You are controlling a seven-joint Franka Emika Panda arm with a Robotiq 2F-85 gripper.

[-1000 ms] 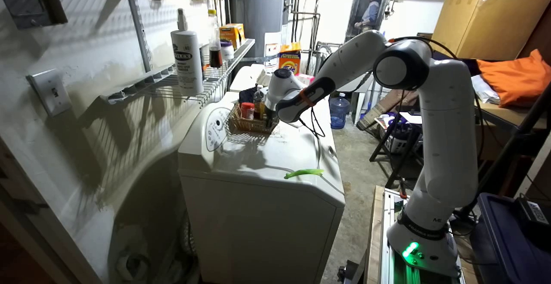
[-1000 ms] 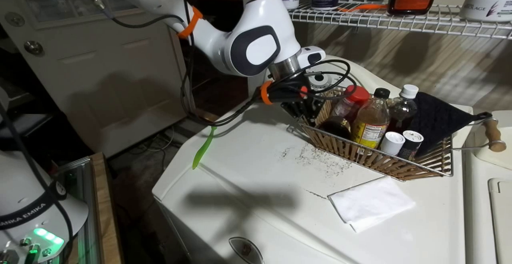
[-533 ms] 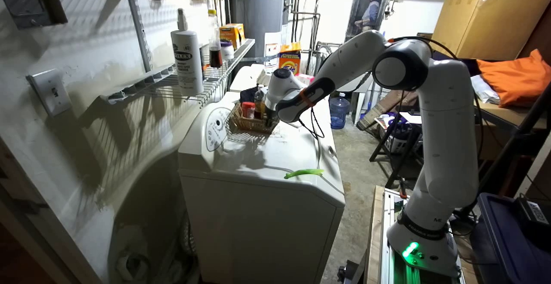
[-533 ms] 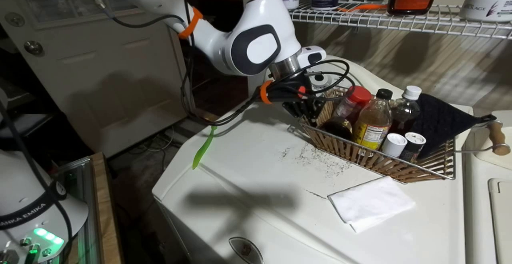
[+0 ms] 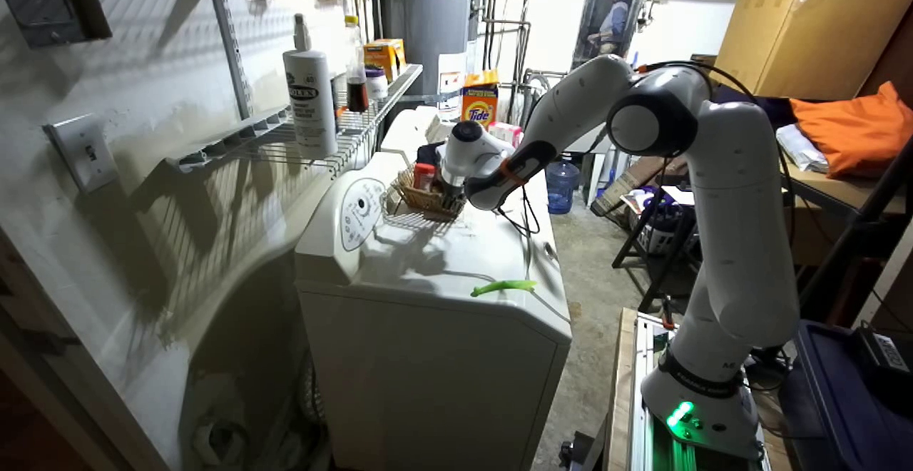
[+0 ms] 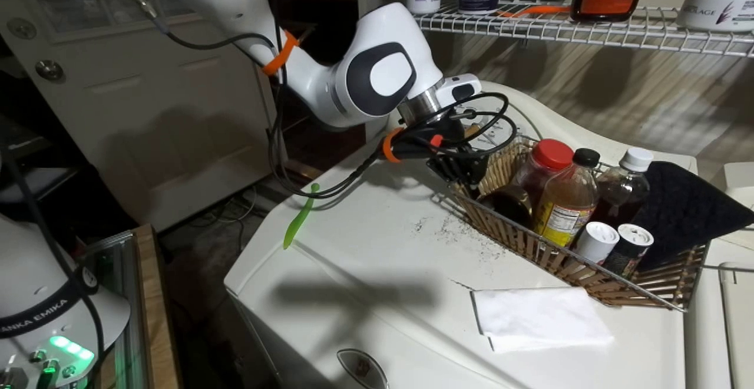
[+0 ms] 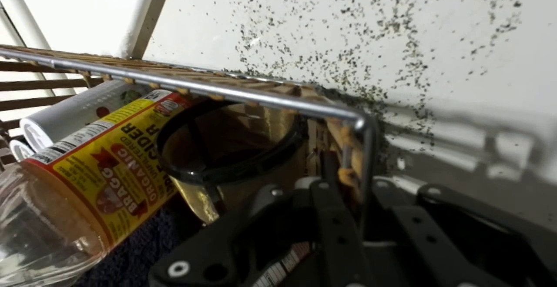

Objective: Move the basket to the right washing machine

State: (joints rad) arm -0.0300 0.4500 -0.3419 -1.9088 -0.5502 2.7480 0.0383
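The brown wicker basket (image 5: 430,203) stands on the near white machine with the rounded lid (image 5: 442,264). In an exterior view it (image 6: 530,249) holds bottles, shakers, a red-capped jar and a dark cloth. My gripper (image 6: 462,180) is at the basket's end nearest the control panel. In the wrist view its fingers (image 7: 354,191) straddle the end wall at a rim corner, one inside and one outside, closed on it. The fingertips are hidden. The right washing machine (image 6: 707,336) shows only partly at the right edge, and also behind the basket (image 5: 401,134).
A folded white cloth (image 6: 539,321) lies against the basket's side. A green strip (image 6: 300,219) lies at the machine's edge near my base. A wire shelf (image 6: 565,28) with bottles hangs above the panel. An orange Tide box (image 5: 479,107) stands behind the arm.
The gripper and basket have moved together toward the right washing machine, and the basket has turned somewhat. Its handle has mostly left an exterior view. The white cloth has shifted and turned with it.
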